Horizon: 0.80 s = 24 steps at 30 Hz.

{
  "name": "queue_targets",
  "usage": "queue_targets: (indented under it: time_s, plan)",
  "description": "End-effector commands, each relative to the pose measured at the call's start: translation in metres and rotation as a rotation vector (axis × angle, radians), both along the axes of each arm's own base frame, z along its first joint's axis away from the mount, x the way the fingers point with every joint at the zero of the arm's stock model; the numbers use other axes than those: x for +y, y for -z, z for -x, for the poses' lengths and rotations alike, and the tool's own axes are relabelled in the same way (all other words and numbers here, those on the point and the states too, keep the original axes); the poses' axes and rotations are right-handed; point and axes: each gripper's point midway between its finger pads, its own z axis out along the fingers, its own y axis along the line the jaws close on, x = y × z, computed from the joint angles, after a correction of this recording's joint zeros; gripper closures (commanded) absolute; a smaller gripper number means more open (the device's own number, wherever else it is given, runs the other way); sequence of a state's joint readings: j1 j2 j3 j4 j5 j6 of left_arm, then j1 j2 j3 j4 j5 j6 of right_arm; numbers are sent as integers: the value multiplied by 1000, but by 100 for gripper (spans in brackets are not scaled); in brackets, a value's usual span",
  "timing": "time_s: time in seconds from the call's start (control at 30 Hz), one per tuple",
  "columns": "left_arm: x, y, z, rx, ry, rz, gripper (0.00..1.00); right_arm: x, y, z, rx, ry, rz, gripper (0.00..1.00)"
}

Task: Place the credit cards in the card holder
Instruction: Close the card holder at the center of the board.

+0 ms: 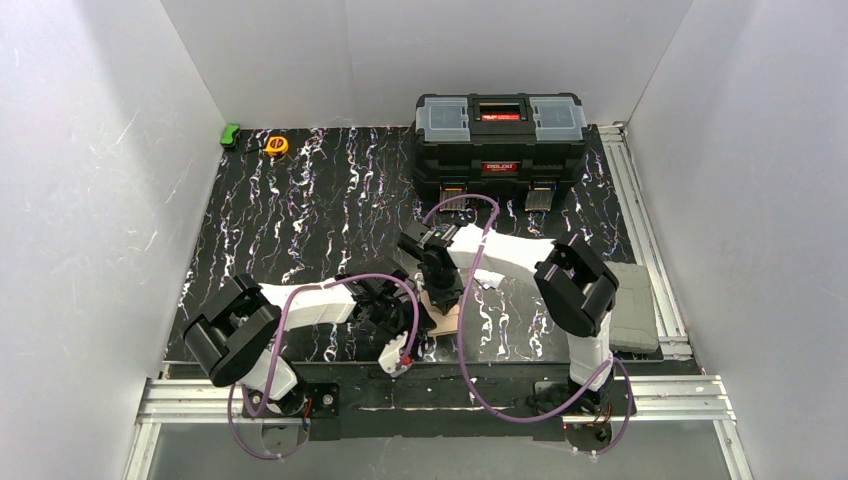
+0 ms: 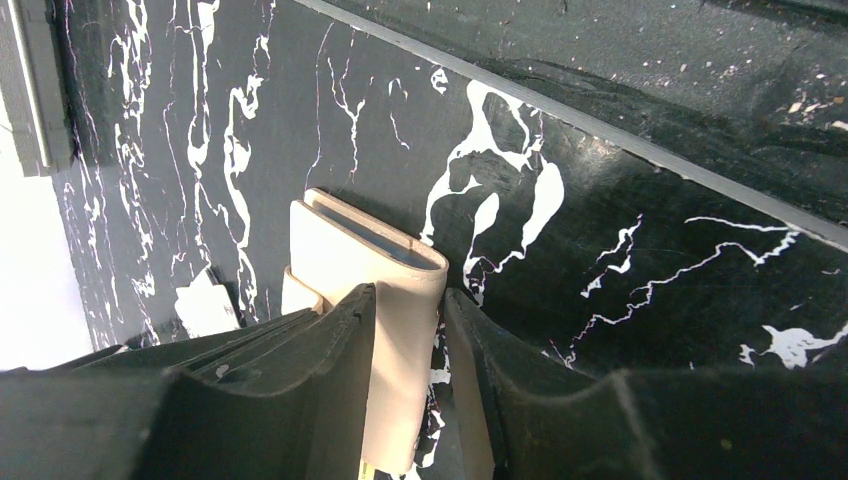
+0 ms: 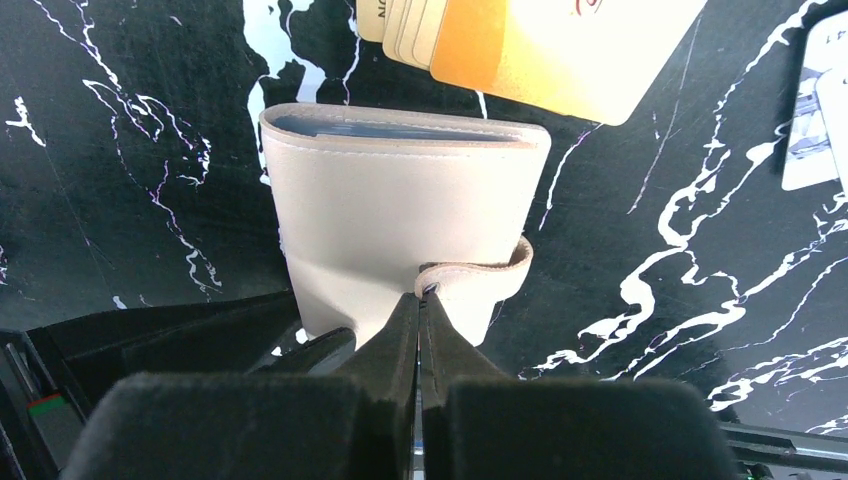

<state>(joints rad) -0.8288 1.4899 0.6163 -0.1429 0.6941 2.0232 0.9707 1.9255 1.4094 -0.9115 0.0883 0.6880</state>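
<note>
The cream card holder (image 3: pixel 400 210) stands on edge on the black marbled table, folded, with its pale blue inside just showing at the top. My left gripper (image 2: pixel 410 295) is shut on the card holder (image 2: pixel 350 250), one finger on each side. My right gripper (image 3: pixel 420 292) is shut on the snap tab (image 3: pixel 490 275), which curls off the holder's right side. An orange credit card (image 3: pixel 560 50) lies flat just beyond the holder, overlapping a few pale cards (image 3: pixel 400 30). The black credit card is out of view. In the top view both grippers meet at the holder (image 1: pixel 447 318) near the table's front edge.
A big black toolbox (image 1: pixel 500 140) stands at the back. A yellow tape measure (image 1: pixel 277 145) and a green object (image 1: pixel 231 135) lie at the back left. A grey pad (image 1: pixel 630 305) sits at the right edge. White cards (image 3: pixel 820 110) lie to the holder's right.
</note>
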Motion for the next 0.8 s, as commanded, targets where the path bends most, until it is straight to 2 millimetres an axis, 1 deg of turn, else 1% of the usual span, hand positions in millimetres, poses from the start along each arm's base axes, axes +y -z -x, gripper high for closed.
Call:
queue_targets:
  time_s: [0.0,0.37,0.77]
  plan:
    - [54,47,31,131,-38,-271,68,11,4,-1,14,-23,-24,99]
    - [52,45,32,135,-31,-267,68,17,17,-2,54,-71,-9,99]
    - [50,42,38,133,16,-255,67,20,37,-12,135,-104,-22,99]
